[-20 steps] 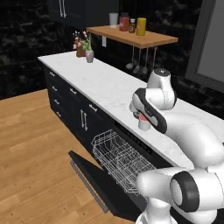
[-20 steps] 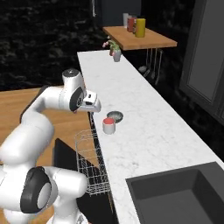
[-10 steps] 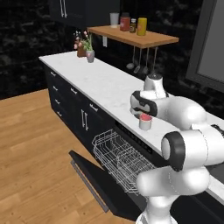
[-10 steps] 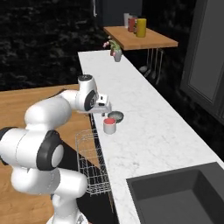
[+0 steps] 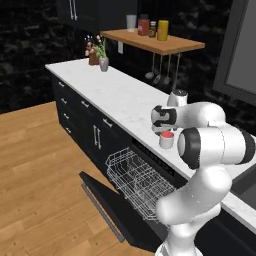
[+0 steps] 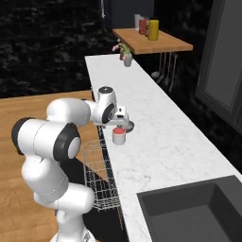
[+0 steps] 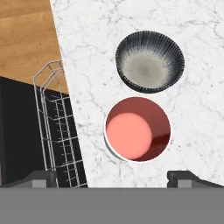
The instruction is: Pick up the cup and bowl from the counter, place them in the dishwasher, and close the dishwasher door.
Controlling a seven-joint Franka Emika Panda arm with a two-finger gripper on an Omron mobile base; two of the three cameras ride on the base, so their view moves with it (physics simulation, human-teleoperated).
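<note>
White marble tabletop runs along the dark cabinets, and below its near part the dishwasher stands open, with its door partly lowered and the white wire rack pulled out over it.

I see the cup standing upright on the tabletop close to the front edge, its red inside facing straight up into the hand view. The bowl lies just beside it, farther from the edge, and I think the two are not touching, though the gap is very thin. Both are still on the tabletop, so nothing is in the rack yet.

The fingers are spread fully apart and hold nothing. Their two tips stand at the bottom of the hand view, one on each side, and the cup lies directly ahead between them. The cup is round with its axis vertical, so I judge that the grip only needs the opening centred over the rim before going down. In the right base view the gripper hangs above the cup.

Compared with one second ago, the arm has swung forward and inward, from beside the tabletop edge to over the cup. The cup and bowl have not moved, and the fingers are as wide as before.
</note>
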